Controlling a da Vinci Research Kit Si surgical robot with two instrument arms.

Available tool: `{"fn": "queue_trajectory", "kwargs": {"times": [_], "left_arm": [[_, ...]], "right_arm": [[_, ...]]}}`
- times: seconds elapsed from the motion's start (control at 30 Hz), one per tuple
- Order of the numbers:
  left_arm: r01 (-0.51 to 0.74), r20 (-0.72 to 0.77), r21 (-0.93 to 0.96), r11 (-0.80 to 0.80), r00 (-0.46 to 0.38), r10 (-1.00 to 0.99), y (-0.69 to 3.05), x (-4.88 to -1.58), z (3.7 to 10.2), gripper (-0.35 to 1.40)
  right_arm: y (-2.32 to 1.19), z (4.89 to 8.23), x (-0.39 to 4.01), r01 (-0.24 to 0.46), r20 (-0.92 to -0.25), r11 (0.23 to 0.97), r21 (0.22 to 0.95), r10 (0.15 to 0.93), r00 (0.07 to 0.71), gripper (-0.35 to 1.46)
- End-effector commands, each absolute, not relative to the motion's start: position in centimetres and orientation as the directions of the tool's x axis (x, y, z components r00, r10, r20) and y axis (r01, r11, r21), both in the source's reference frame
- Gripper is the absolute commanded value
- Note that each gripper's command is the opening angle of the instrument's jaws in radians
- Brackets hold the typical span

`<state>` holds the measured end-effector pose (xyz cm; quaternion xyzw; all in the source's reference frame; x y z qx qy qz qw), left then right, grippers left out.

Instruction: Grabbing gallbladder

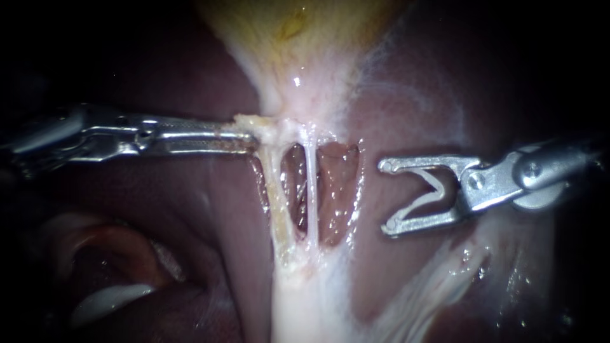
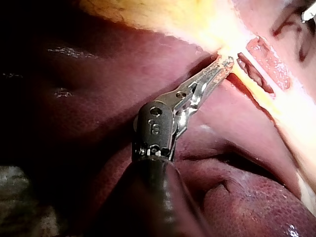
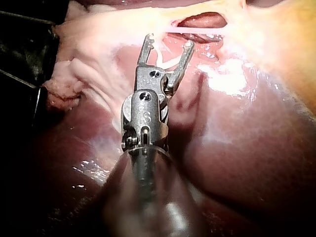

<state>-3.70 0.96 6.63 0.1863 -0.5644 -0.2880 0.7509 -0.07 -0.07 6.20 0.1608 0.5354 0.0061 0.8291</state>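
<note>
The yellowish gallbladder (image 1: pixel 298 38) narrows downward into pale tissue. My left instrument (image 1: pixel 251 136) comes in level from the left, and its jaws are shut on the gallbladder's ragged edge at that narrowing; the left wrist view shows the same hold (image 2: pixel 226 63). Below the hold two pale tubes run downward, the left tube (image 1: pixel 277 203) thicker and the right tube (image 1: pixel 312 190) thin. My right instrument (image 1: pixel 386 197) stands to the right of the tubes, apart from them. Its jaws stand wide apart and hold a white V-shaped clip (image 1: pixel 424 190) between them, also in the right wrist view (image 3: pixel 169 40).
Dark red liver (image 1: pixel 190 209) surrounds the tubes, with an opened window of raw tissue (image 1: pixel 337 184) between and beside them. A glistening whitish band (image 1: pixel 305 305) runs down below the tubes. A dark object (image 3: pixel 22 54) lies beside the pale tissue in the right wrist view.
</note>
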Motion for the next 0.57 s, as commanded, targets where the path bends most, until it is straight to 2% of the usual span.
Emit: {"fn": "queue_trajectory", "kwargs": {"times": [0.03, 0.2, 0.57], "left_arm": [[0.224, 0.739, 0.607, 0.762, 0.193, -0.645, 0.97, -3.68, 6.60, -0.35], [0.227, 0.741, 0.606, 0.762, 0.188, -0.645, 0.97, -3.60, 6.50, -0.35], [0.232, 0.742, 0.603, 0.763, 0.188, -0.644, 0.94, -3.64, 6.51, -0.35]], "right_arm": [[-0.07, 6.20, -0.07, 0.162, -0.886, 0.948, 0.273, 0.182, 0.426, 0.48], [-0.07, 6.20, -0.07, 0.162, -0.886, 0.948, 0.273, 0.182, 0.426, 0.48], [-0.07, 6.20, -0.07, 0.162, -0.886, 0.948, 0.273, 0.183, 0.427, 0.48]]}}
